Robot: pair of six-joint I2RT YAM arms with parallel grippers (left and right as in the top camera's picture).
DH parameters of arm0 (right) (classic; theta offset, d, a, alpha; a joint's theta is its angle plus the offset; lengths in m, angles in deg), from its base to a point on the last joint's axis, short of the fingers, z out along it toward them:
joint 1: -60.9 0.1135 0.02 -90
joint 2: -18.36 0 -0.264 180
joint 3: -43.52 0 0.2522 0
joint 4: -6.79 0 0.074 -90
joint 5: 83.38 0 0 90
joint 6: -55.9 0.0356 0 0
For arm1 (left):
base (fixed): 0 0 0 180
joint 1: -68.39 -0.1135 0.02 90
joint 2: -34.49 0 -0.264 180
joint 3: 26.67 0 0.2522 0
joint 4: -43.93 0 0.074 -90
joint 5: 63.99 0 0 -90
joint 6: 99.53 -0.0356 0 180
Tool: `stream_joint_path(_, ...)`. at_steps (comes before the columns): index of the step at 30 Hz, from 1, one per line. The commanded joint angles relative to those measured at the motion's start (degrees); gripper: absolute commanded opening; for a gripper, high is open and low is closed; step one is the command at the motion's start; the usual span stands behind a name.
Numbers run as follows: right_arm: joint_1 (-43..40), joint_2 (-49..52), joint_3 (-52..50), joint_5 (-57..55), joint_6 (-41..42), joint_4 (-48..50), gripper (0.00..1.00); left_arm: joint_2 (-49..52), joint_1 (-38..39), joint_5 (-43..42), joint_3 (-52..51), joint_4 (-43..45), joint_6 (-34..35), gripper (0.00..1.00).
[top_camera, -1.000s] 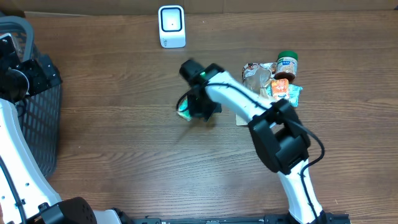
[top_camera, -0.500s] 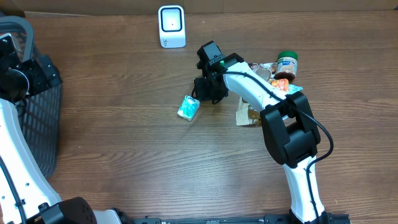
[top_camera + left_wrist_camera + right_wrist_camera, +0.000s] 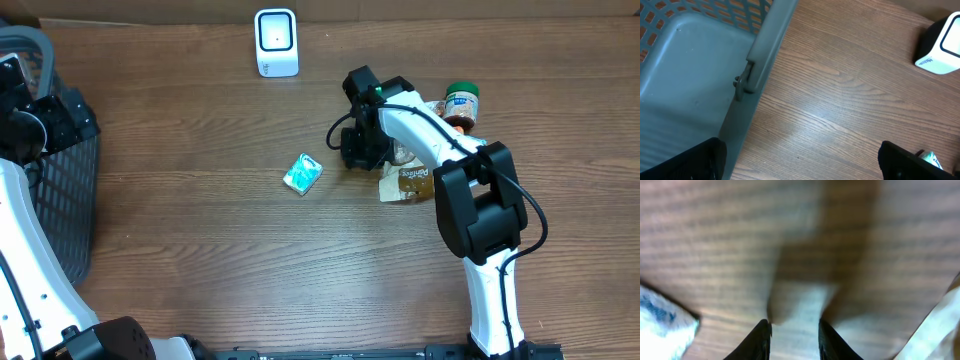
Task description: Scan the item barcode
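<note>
The item, a small teal packet [image 3: 302,174], lies flat on the wooden table, apart from both grippers; its corner shows in the right wrist view [image 3: 662,325] and the left wrist view [image 3: 930,159]. The white barcode scanner [image 3: 276,42] stands at the table's back edge, also in the left wrist view [image 3: 942,45]. My right gripper [image 3: 358,150] hovers to the right of the packet, jaws a little apart with only bare wood between them [image 3: 795,330]. My left gripper [image 3: 800,162] stands wide open and empty at the far left, above the basket.
A grey plastic basket [image 3: 60,200] stands at the left edge, its rim in the left wrist view [image 3: 757,55]. A pile of groceries lies right of my right gripper: a brown packet [image 3: 405,183] and a green-lidded jar [image 3: 461,105].
My right gripper opened a little and swung right toward the grocery pile. The packet stayed on the table. The left arm has not moved.
</note>
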Motion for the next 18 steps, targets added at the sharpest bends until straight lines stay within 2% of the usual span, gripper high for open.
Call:
stream_joint_path(1,1.86,-1.40,-0.02,1.79,0.17,-2.43,0.28,-0.33,0.02,-0.63,1.07,0.04,0.52,1.00)
stream_joint_path(4,3.78,-1.40,-0.04,1.81,0.20,-5.57,0.29,-0.33,0.02,-0.63,1.07,0.04,0.52,1.00)
stream_joint_path(8,5.44,-1.40,-0.04,1.81,0.20,-4.83,0.29,-0.33,0.02,-0.63,1.07,0.04,0.52,0.99)
stream_joint_path(15,7.72,-1.40,-0.04,1.68,0.70,1.90,0.29,-0.33,0.02,-0.63,1.07,0.04,0.52,1.00)
stream_joint_path(18,8.24,-1.40,-0.04,0.96,3.45,4.83,0.29,-0.33,0.02,-0.63,1.07,0.04,0.52,1.00)
